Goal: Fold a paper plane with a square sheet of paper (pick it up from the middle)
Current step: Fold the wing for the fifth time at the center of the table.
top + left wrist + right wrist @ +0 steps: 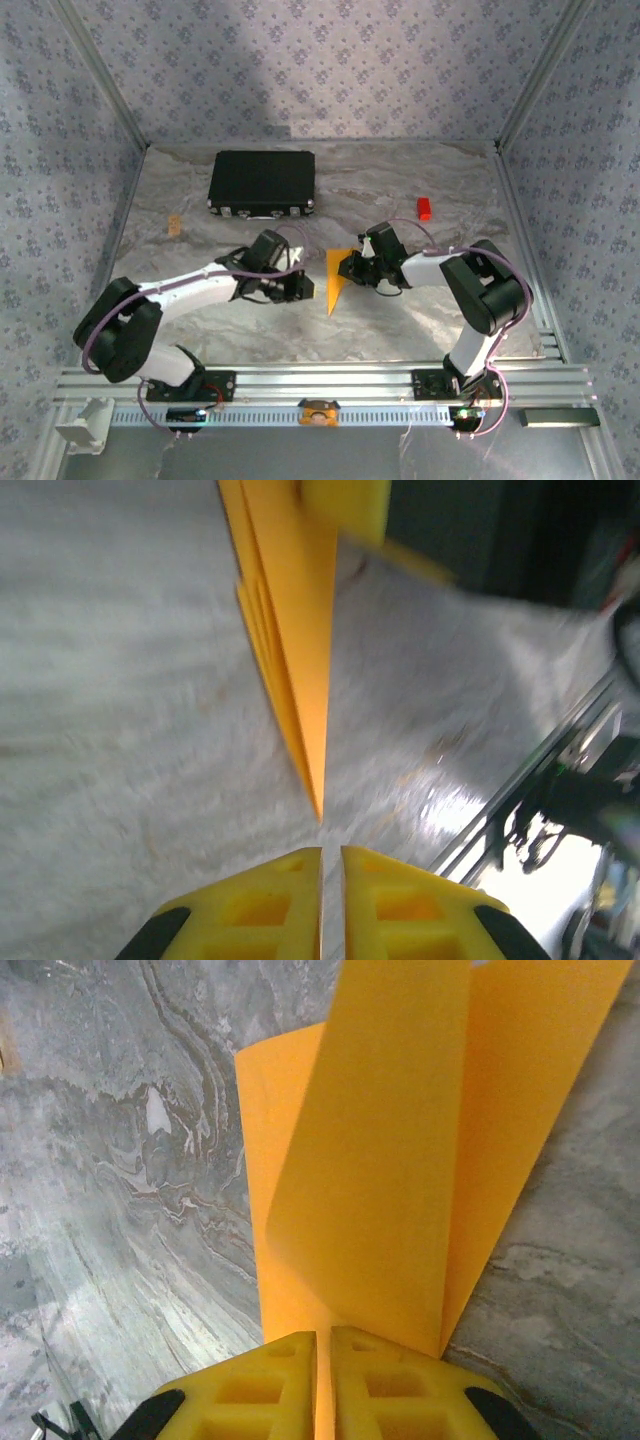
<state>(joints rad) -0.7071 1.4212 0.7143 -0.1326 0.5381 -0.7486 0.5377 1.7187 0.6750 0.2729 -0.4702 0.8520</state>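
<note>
R tool (322, 1345) clamps the paper plane (400, 1160) by its fold, 1 flap raised, prob for creasing; L tool (332, 858) closed, empty, just off tip.

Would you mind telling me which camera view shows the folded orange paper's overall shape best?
Top external: most of the orange paper is visible as a narrow triangle. Left wrist shows its pointed tip and stacked layers; right wrist shows a raised flap, edges cropped.
</note>
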